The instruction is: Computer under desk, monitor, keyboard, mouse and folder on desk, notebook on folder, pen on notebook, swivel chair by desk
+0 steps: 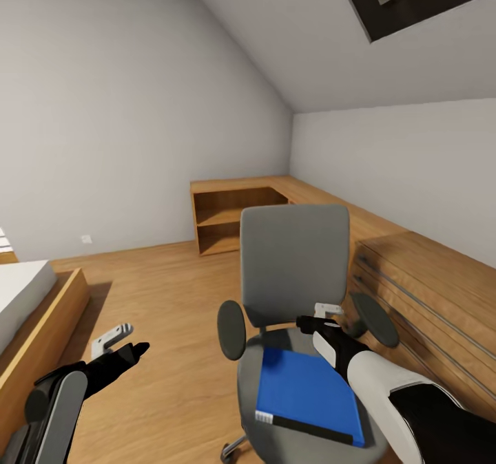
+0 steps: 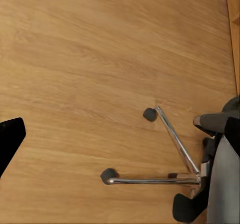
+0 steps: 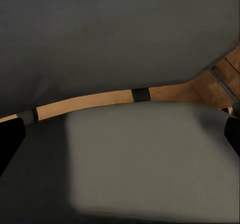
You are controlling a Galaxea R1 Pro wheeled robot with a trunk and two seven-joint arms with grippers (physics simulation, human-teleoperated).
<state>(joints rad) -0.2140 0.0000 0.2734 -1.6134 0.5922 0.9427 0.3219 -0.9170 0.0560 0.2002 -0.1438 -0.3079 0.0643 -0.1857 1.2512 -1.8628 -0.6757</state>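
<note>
The swivel chair, grey with round black armrests, stands in the middle of the head view, its back toward the far wall. The bright blue folder lies flat on its seat, black spine toward me. My right gripper hangs open just above the seat's rear, beyond the folder's far edge and in front of the backrest. In the right wrist view its fingertips frame the grey seat with nothing between them. My left gripper is open over the floor left of the chair. The chair's chrome base appears in the left wrist view.
A light wooden dresser runs along the right wall close behind the chair. A low wooden shelf unit stands in the far corner. A bed with a wooden frame is at the left. Wooden floor lies between them.
</note>
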